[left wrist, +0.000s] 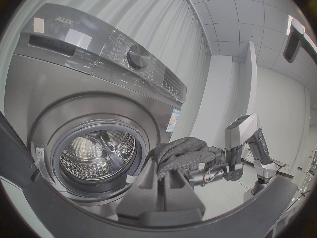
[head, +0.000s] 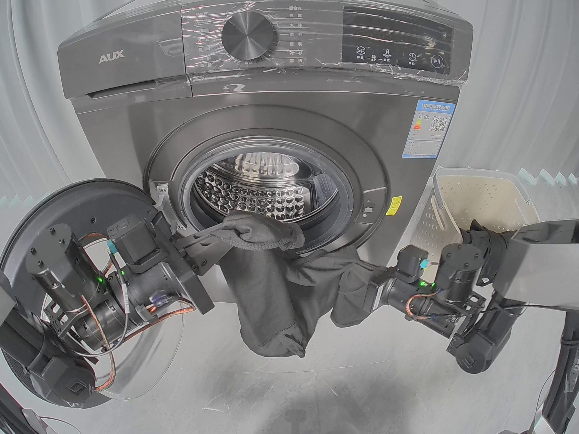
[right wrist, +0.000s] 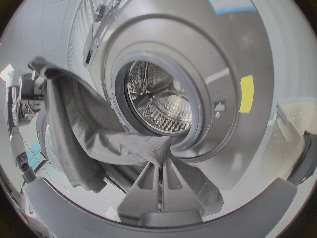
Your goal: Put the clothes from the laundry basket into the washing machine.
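Note:
A dark grey garment (head: pixel 271 296) hangs in front of the washing machine (head: pixel 265 122), stretched between both grippers just below the open drum (head: pixel 259 191). My left gripper (head: pixel 226 230) is shut on one bunched end of it at the drum's lower left rim; its tips (left wrist: pixel 161 174) show with cloth (left wrist: pixel 180 154) draped over them. My right gripper (head: pixel 362 284) is shut on the other end, lower right of the opening, where the fabric (right wrist: pixel 99 126) is pinched at its tips (right wrist: pixel 160 164). A loose fold dangles toward the floor. The white laundry basket (head: pixel 482 203) stands at the right with more dark cloth (head: pixel 485 236) inside.
The round machine door (head: pixel 66 212) is swung open at the left, behind my left arm. Pale curtains (head: pixel 525 91) surround the machine. Bare grey floor (head: pixel 301 387) lies in front.

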You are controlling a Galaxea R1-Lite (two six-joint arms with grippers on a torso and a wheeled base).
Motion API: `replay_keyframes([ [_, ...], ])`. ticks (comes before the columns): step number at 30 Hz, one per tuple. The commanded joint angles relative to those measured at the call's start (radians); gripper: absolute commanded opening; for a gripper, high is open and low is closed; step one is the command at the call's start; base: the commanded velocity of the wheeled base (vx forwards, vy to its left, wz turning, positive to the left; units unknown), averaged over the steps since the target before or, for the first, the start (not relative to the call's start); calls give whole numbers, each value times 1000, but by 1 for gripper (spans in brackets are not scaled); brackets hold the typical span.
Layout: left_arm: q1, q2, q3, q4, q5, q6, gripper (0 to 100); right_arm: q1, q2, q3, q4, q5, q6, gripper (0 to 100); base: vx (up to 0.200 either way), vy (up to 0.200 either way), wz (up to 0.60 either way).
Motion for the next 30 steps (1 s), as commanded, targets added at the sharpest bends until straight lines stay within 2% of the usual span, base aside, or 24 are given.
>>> replay_keyframes([
  [1, -6, -59, 34, 1, 1, 6, 0, -11, -207, 51, -1, 0, -10, 0, 0, 0, 0],
  [6, -8, -83, 43, 1, -2, 9, 0, -3, -316, 78, 1, -2, 6, 0, 0, 0, 0],
  [11, 3, -106, 61, 1, -47, 6, 0, -18, -382, 140, 1, -3, 13, 0, 0, 0, 0],
  [17, 5, -106, 78, 1, -50, 3, 0, -43, -423, 123, 1, -7, 16, 0, 0, 0, 0],
  [24, 35, -99, 97, 3, -62, 1, 0, -40, -457, 132, 2, -45, 13, 0, 0, 0, 0],
  [30, 72, -94, 89, 3, -62, 0, 0, -38, -462, 97, 8, -73, 13, 0, 0, 0, 0],
])
